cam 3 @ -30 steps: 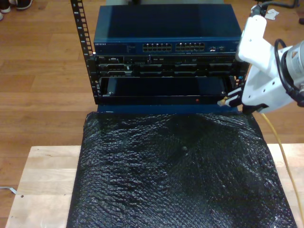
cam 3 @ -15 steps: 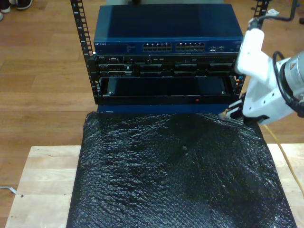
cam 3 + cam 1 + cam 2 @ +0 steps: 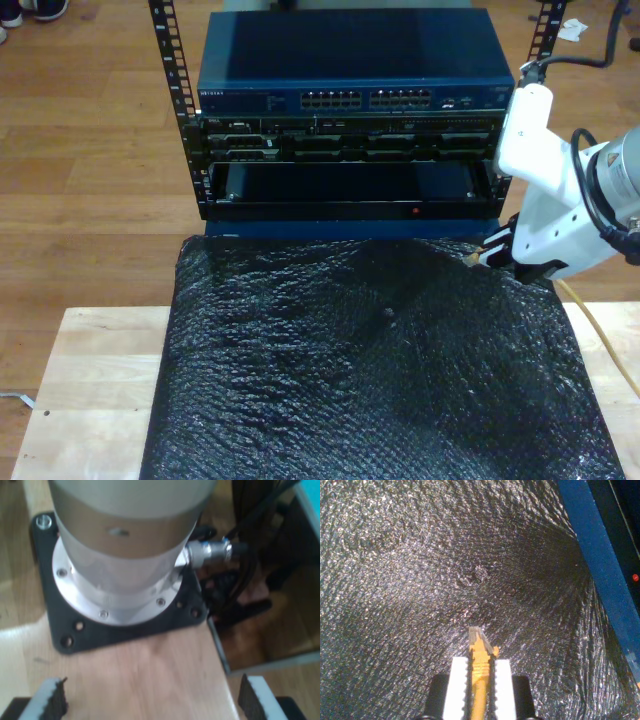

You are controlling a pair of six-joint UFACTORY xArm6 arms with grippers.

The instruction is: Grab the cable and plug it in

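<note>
The yellow-orange cable [image 3: 480, 680] is clamped between the white pads [image 3: 457, 685] of my second gripper [image 3: 480, 667], which is shut on it. Its clear plug [image 3: 481, 641] sticks out past the fingertips, well above the black mat [image 3: 420, 580]. In the exterior view my second gripper [image 3: 490, 252] hovers at the mat's far corner on the exterior view's right, below the rack's lower front edge. The cable [image 3: 597, 338] trails back toward the near right. The blue switch [image 3: 350, 60] has its row of ports [image 3: 365, 99] at the rack's top. My first gripper [image 3: 150, 705] is open over bare wood.
A black crinkled mat [image 3: 370, 360] covers the wooden table [image 3: 90, 380]. The black rack [image 3: 340, 185] stands behind it with an empty bay. In the first wrist view a silver arm base [image 3: 125, 535] on a black plate and black cables [image 3: 250, 540] lie close ahead.
My second gripper has dropped down and slightly toward the camera with the plug, from in front of the rack's lower bay to the mat's far corner.
</note>
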